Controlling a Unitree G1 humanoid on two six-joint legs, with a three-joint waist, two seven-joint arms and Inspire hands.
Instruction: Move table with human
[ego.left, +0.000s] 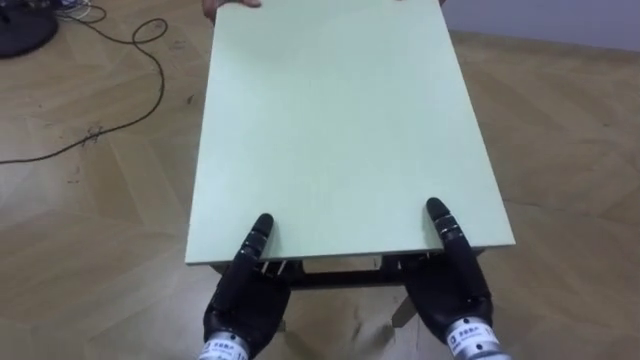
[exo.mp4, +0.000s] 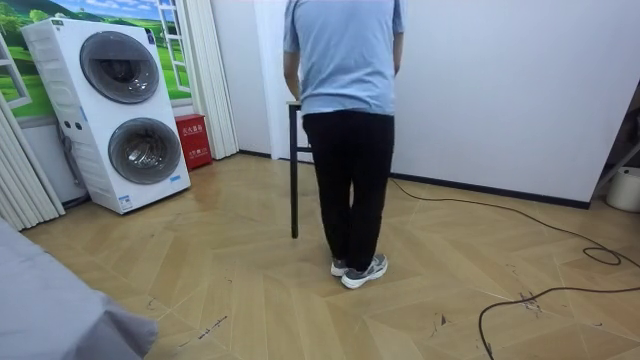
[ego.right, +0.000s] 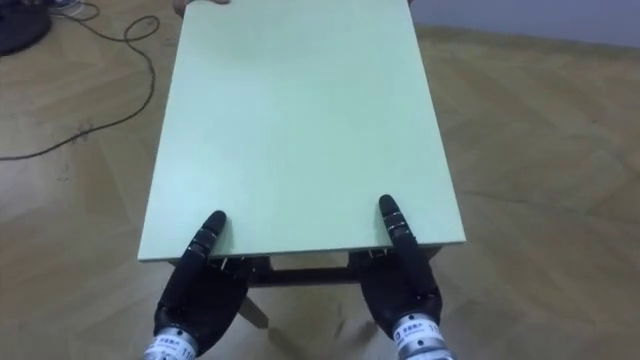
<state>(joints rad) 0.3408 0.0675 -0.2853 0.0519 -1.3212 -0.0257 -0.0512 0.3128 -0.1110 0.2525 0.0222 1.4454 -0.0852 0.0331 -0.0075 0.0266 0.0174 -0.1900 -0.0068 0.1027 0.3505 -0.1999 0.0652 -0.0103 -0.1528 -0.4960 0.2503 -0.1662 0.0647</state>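
Table (ego.left: 340, 130), a plain pale-green rectangular top on a dark frame, is over the wood floor (ego.left: 90, 220) with a person (exo.mp4: 345, 110) at its far end, while the left hand (ego.left: 245, 290) and right hand (ego.left: 455, 285) meet its near edge, thumbs laid flat on top, their hold underneath impossible to tell.

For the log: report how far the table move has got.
Done: left hand and right hand at the table's near edge, thumbs on top; a person stands at the far end. In hand: the shared hold; lift not discernible. Left: carrying, setting down.
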